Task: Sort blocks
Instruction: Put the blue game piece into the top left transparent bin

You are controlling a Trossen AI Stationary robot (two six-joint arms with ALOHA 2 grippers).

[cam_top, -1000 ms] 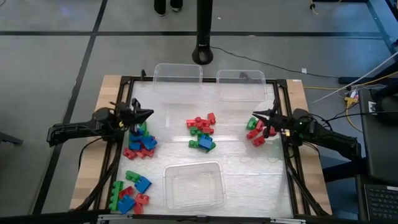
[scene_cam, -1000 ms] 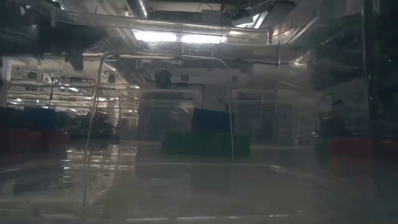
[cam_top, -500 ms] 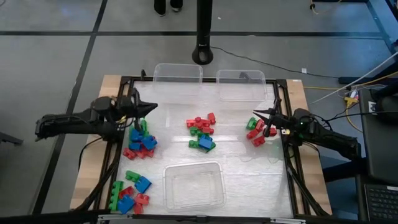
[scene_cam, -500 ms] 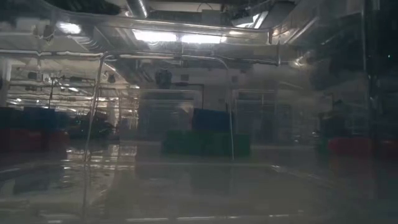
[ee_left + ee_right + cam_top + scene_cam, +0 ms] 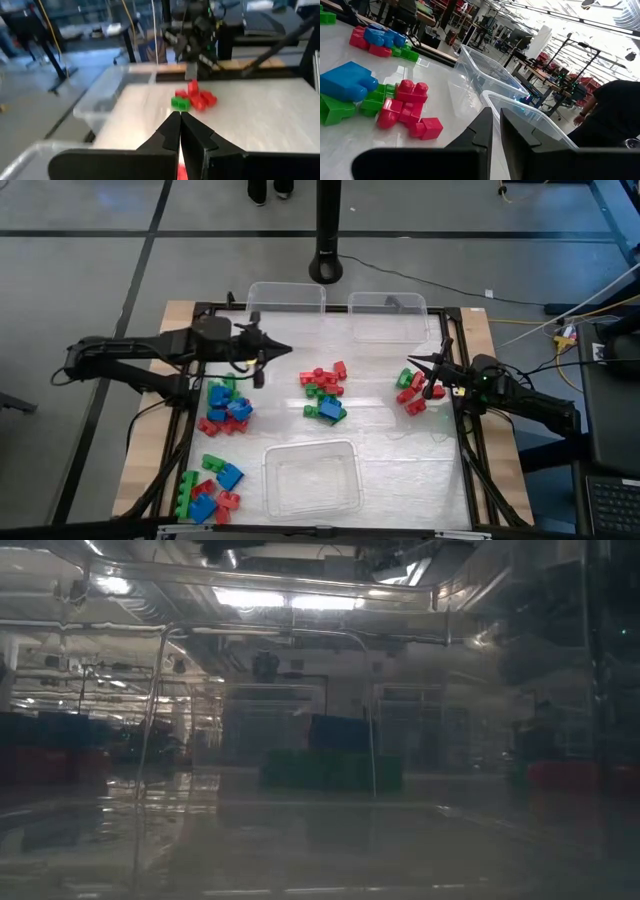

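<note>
The blocks are small studded bricks in red, green and blue, lying in piles on the table: a left pile, a near-left pile, a centre pile and a right pile. My left gripper hangs shut above the bare table between the left pile and the centre pile, pointing toward the right edge. In the left wrist view a sliver of red shows low between its fingers; what it is I cannot tell. My right gripper waits shut beside the right pile, touching nothing.
Two clear bins stand at the far edge, and a third clear bin sits at the near edge. A dark frame runs around the table. The low view looks through a clear bin wall.
My left gripper has risen off the left pile and swung toward the far edge and then toward the table's middle, its arm stretching out rightward. The right arm has kept still and the piles lie as before.
</note>
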